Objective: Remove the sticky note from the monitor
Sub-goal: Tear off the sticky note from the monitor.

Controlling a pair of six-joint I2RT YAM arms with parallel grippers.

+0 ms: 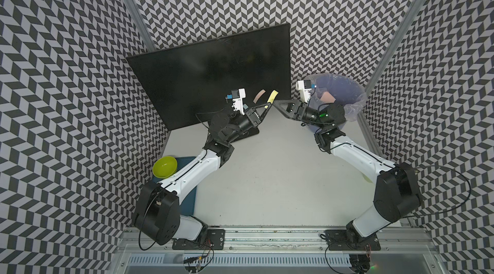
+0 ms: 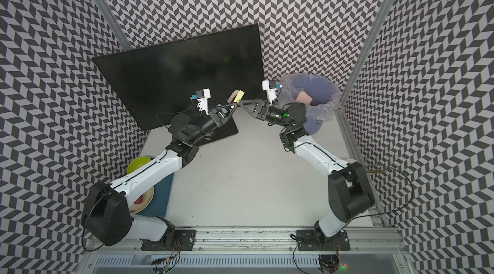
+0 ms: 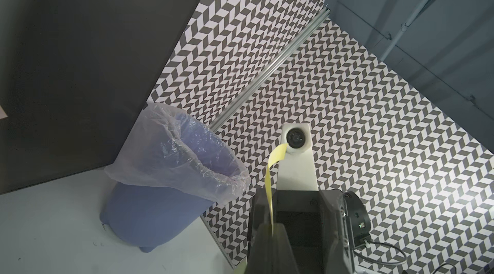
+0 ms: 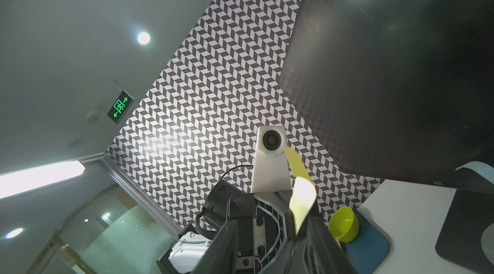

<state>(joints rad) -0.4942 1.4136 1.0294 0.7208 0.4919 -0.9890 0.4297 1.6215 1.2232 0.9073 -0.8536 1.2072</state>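
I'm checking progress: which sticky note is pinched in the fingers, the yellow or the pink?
The yellow sticky note, between the fingers of the left gripper; the pink one lies in the bin.

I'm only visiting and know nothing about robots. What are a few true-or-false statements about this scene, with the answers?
1. The left gripper is pinching a yellow sticky note. True.
2. The bin with the plastic liner is empty. False: a pink note lies inside it.
3. A green bowl sits on the blue mat near the left arm. True.
4. The monitor is switched on and showing a bright picture. False: its screen is dark.
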